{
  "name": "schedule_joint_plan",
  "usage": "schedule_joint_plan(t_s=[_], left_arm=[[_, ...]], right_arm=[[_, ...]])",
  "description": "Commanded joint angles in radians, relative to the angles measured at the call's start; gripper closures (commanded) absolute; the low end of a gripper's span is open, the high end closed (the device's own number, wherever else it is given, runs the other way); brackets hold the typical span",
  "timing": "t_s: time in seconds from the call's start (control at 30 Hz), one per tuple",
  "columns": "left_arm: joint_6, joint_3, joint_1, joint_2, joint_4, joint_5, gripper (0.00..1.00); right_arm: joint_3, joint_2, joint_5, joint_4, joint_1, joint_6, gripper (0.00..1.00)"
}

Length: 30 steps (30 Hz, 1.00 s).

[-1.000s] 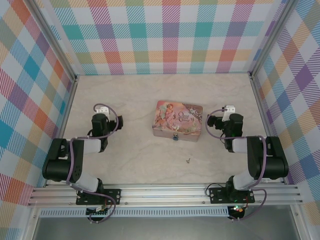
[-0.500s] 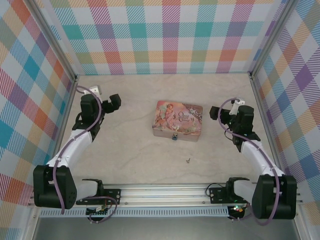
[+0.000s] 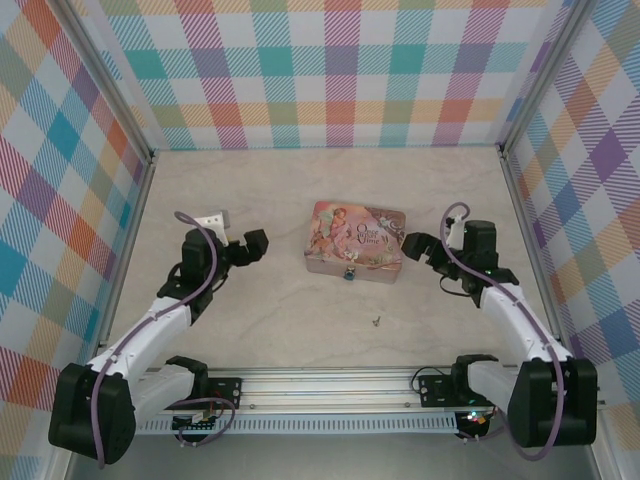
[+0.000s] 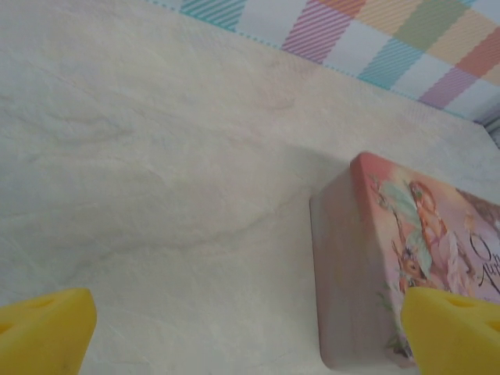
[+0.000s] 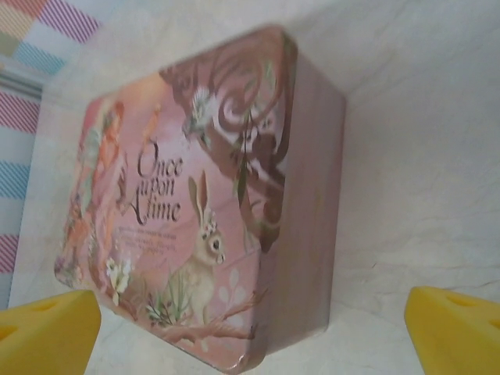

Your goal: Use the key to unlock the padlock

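Note:
The tiny teal padlock (image 3: pixel 351 273) hangs at the front edge of the pink illustrated tin (image 3: pixel 357 242) in the top view. The small dark key (image 3: pixel 377 321) lies on the table in front of the tin, apart from both arms. My left gripper (image 3: pixel 257 246) is just left of the tin, open and empty; its wrist view has the left gripper (image 4: pixel 250 344) over bare table with the tin's end (image 4: pixel 344 281) at the right. My right gripper (image 3: pixel 413 246) hovers by the tin's right end, open. In its wrist view the right gripper (image 5: pixel 250 336) frames the tin (image 5: pixel 195 203).
The pale table (image 3: pixel 290 310) is boxed in by plaid walls (image 3: pixel 340 70) at the back and both sides. An aluminium rail (image 3: pixel 330 385) carrying both arm bases runs along the near edge.
Both arms have unfolded and swung inward toward the tin. The left gripper moved right and nearer, the right gripper moved left to the tin's end. Tin, padlock and key stayed put.

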Motion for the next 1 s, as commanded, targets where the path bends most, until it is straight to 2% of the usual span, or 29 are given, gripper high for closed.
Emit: schedule_joint_plan(t_s=[0.0,0.27,0.67,0.83,0.97], left_arm=[[-0.018,-0.012,-0.031,-0.02,0.072,-0.039,0.0],[-0.038,-0.008,-0.038,-0.007,0.074,-0.062,0.0],[-0.023,0.035,-0.041,-0.006,0.032,-0.079,0.0],[-0.024,0.053,-0.041,-0.019,0.026,-0.077,0.0],[-0.025,0.066,-0.044,-0.023,0.023,-0.078,0.0]], right_arm=[[0.033,0.084,-0.022,0.012,0.045,0.02,0.0],[0.165,0.287,-0.023,0.069,0.187,0.023,0.0],[0.254,0.421,-0.031,0.151,0.356,0.096,0.0],[0.229,0.31,0.139,-0.045,0.359,0.07,0.01],[0.19,0.181,0.23,-0.265,0.381,0.067,0.11]])
